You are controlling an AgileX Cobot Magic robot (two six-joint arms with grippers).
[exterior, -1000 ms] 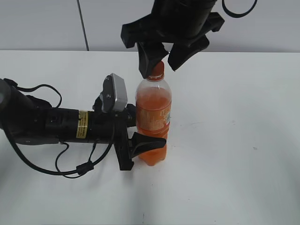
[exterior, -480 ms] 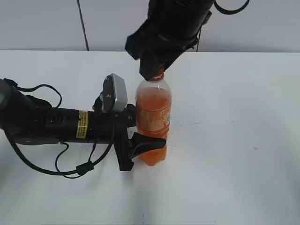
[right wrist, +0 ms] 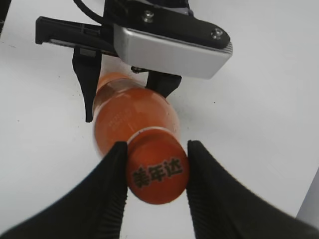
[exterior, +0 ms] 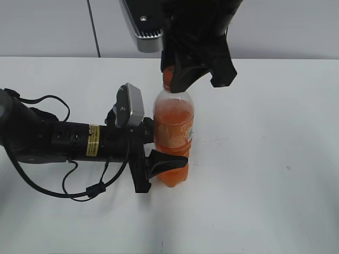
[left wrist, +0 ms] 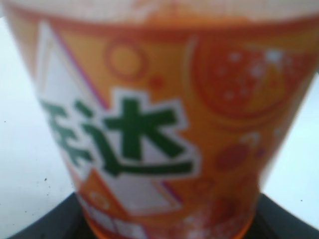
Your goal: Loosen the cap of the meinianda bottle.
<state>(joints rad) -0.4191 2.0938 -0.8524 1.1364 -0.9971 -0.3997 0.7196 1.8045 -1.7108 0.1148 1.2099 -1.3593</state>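
The meinianda bottle (exterior: 174, 138) stands upright on the white table, full of orange drink. Its orange label with green characters fills the left wrist view (left wrist: 159, 124). My left gripper (exterior: 159, 159) is shut on the bottle's lower body, one dark finger on each side. My right gripper (exterior: 183, 74) comes down from above and is shut on the orange cap (right wrist: 157, 173). In the right wrist view its two black fingers (right wrist: 155, 174) press the cap's sides, and dark characters show on the cap's top. In the exterior view the cap is mostly hidden by the fingers.
The white table (exterior: 265, 159) spreads around the bottle under a grey back wall. The left arm (exterior: 58, 140) lies low across the table's left side with a loose black cable (exterior: 85, 185). The right arm's silver camera housing (exterior: 143, 21) hangs above the bottle.
My right gripper has closed on the cap and turned about the bottle's axis; its silver camera housing has swung round to the left. The bottle and left gripper have not moved.
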